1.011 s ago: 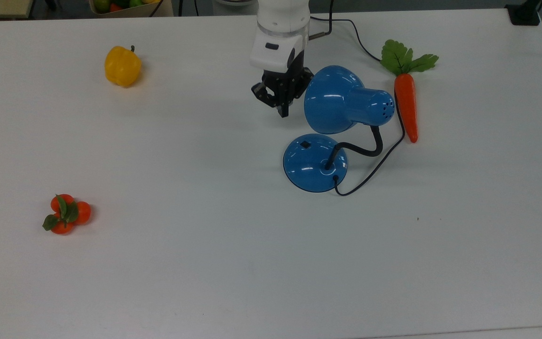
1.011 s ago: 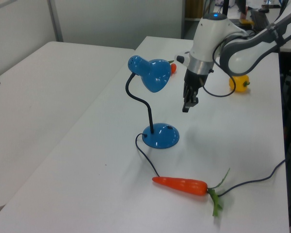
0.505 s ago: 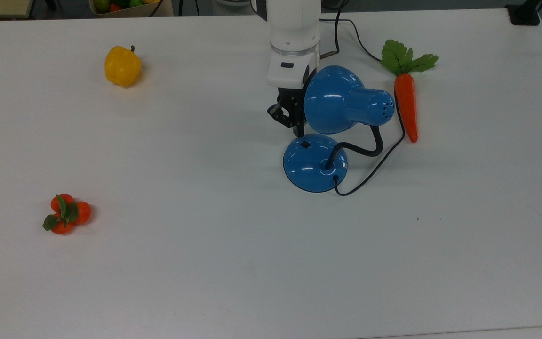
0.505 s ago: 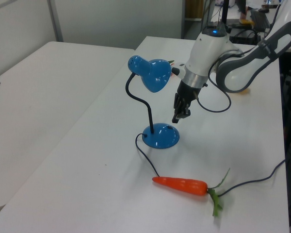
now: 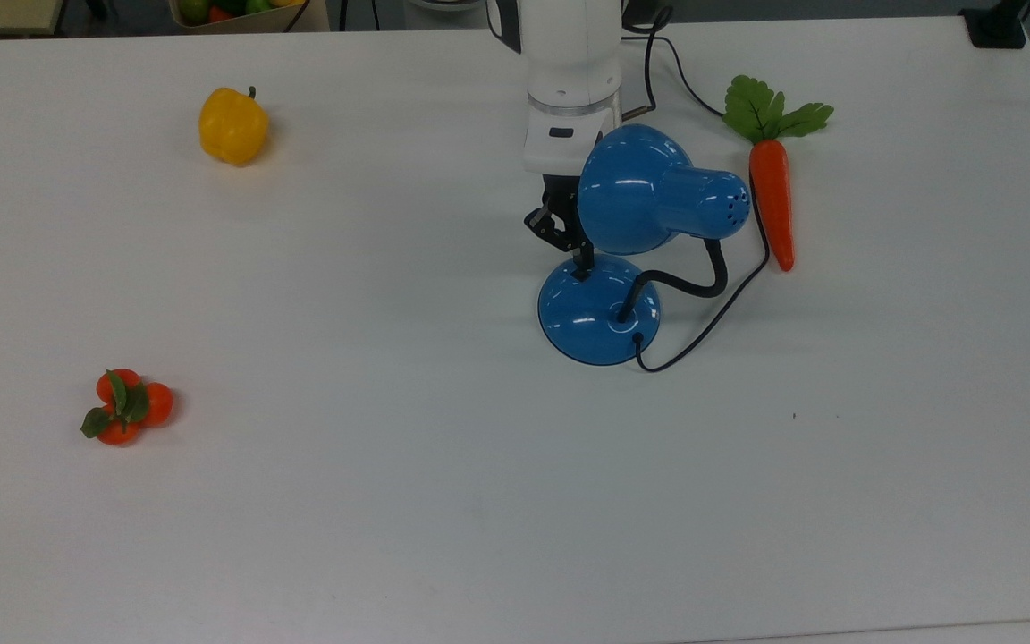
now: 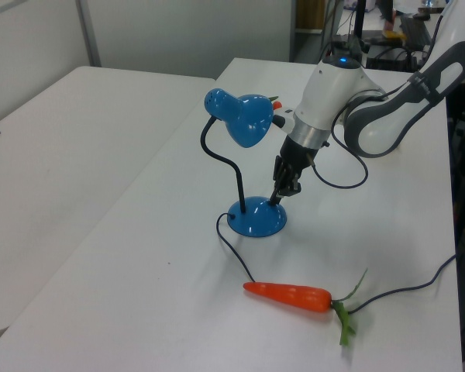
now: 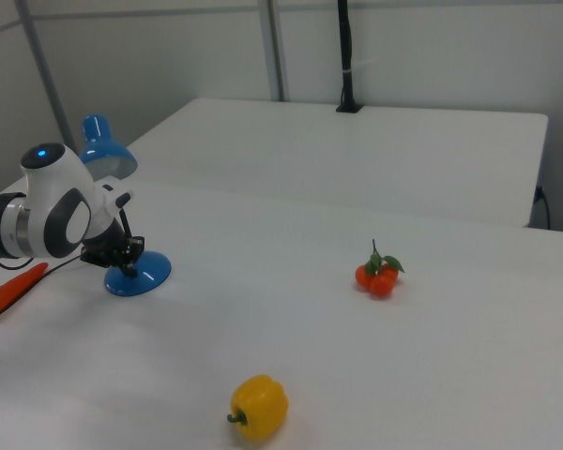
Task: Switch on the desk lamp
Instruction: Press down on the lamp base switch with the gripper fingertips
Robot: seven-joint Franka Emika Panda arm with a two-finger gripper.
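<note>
The desk lamp stands near the middle of the white table: glossy blue shade point(image 5: 636, 188), black bendy neck point(image 5: 694, 284), round blue base point(image 5: 598, 313), black cord point(image 5: 712, 326). My gripper point(image 5: 582, 263) reaches down beside the shade, fingers shut together, with the tip resting on the far edge of the base where the small black switch sits; the tip covers the switch. In the left view the gripper point(image 6: 277, 199) touches the base point(image 6: 256, 219) below the shade point(image 6: 244, 120). The right view has the gripper point(image 7: 127, 251) just above the base point(image 7: 141, 275).
A toy carrot point(image 5: 772, 201) lies to the top view's right of the lamp, close to the cord. A yellow pepper point(image 5: 232, 125) sits far left at the back, and a cluster of small orange fruits point(image 5: 126, 407) lies at front left. The arm's cable point(image 5: 667, 54) trails behind the shade.
The gripper has come down and toward the lamp, from beside the shade to the base. Its tip now rests on the switch spot. The lamp has not shifted.
</note>
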